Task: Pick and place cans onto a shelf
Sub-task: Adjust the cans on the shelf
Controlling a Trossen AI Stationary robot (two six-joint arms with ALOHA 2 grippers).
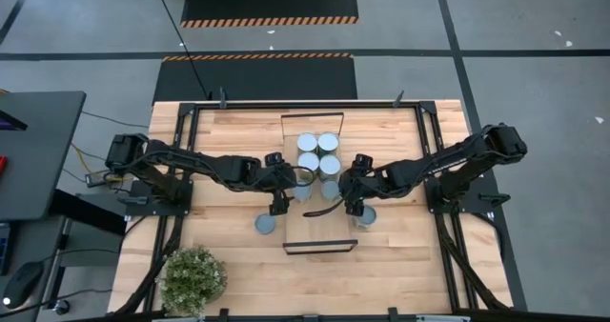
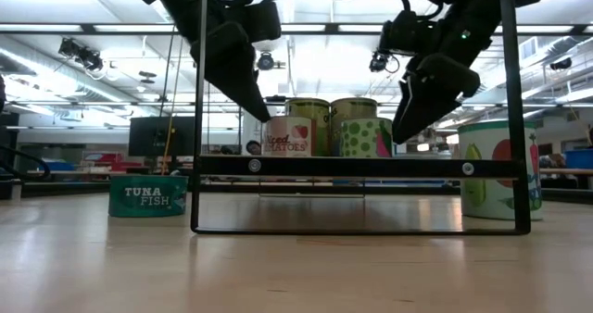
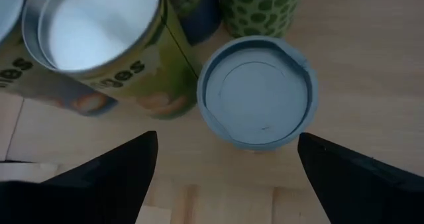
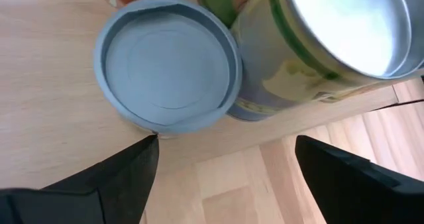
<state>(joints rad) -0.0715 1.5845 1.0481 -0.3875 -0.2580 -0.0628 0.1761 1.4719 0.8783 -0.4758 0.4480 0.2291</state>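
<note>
Left pincer [image 1: 303, 180] and right pincer [image 1: 334, 183], both spread wide and empty, hover above cans [image 1: 317, 154] clustered on the shelf [image 1: 319, 222].

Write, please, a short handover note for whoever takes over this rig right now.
Left gripper: open, empty, above the cans on the shelf.
Right gripper: open, empty, also above the shelf.
Done: a cluster of cans stands on the shelf.
Left: the tuna can on the table left of the shelf, and another can on its right.
</note>
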